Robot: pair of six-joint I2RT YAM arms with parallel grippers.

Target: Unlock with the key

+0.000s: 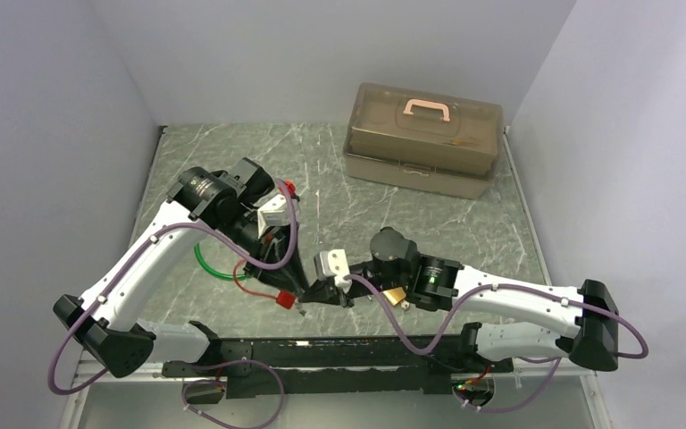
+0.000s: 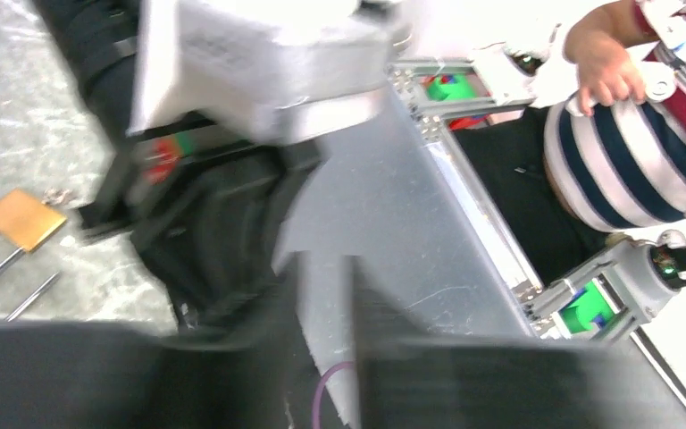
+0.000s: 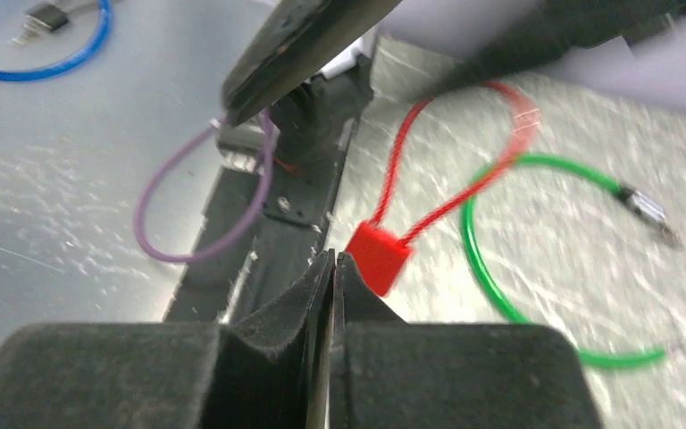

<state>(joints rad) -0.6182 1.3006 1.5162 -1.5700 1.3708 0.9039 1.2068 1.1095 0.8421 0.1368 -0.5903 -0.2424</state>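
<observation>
A red cable lock hangs above the marbled table; its square red body is right at my right gripper's tips. My right gripper is shut, with a thin pale sliver edge-on between its pads; I cannot tell whether that is the key. A key shows beside the lock's red body. My left gripper hangs over the red lock, jaws a little apart with only grey surface showing between them. A brass padlock lies under the right arm.
A green cable loop lies left of the red lock. A blue cable loop rests on the grey front shelf. A brown toolbox stands at the back right. A person in a striped shirt is beyond the front edge.
</observation>
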